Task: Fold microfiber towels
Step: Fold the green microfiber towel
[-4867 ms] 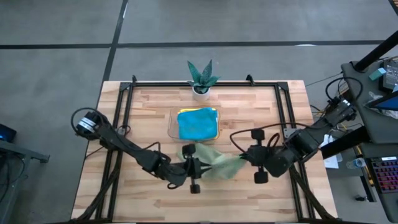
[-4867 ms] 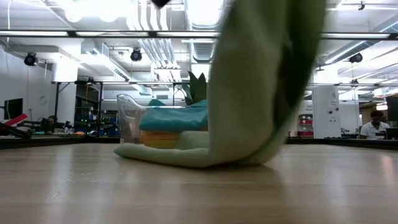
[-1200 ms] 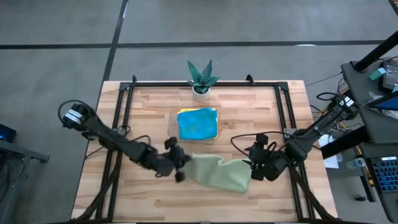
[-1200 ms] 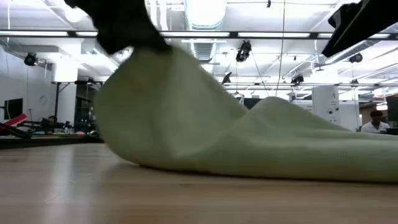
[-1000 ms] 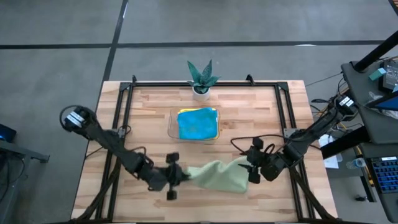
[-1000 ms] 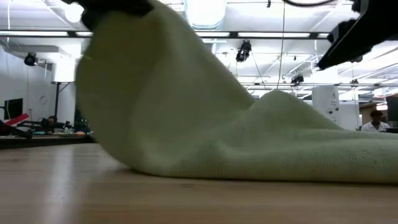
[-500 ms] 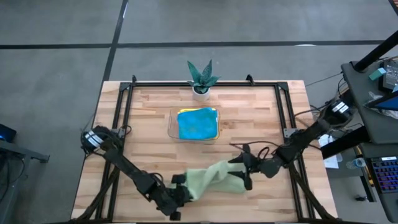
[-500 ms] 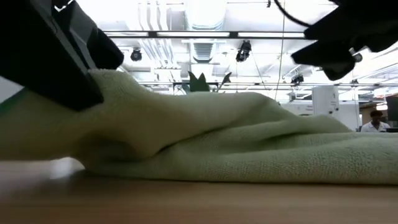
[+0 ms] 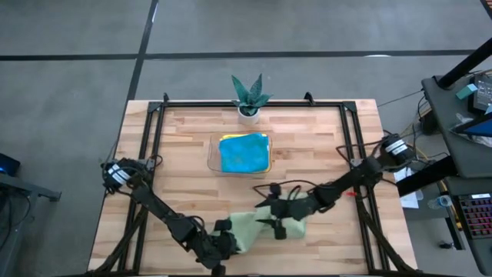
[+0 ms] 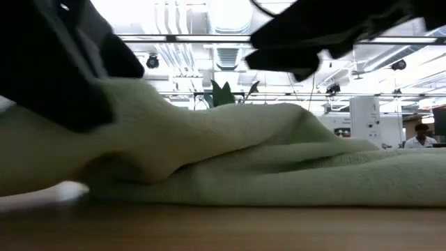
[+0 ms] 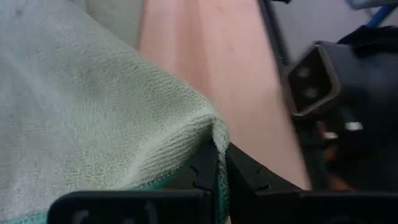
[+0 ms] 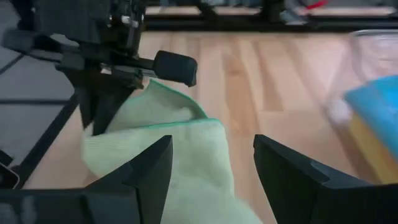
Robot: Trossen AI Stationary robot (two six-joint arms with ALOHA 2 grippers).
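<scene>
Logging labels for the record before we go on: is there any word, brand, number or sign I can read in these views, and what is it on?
None can be read.
pale green towel: plain, no tag or print showing.
teal-blue towel in the clear tray: plain.
potted plant: no label visible.
Equipment at the high view's right edge and the room behind in the low view: any marks there are too small or blurred to read.
</scene>
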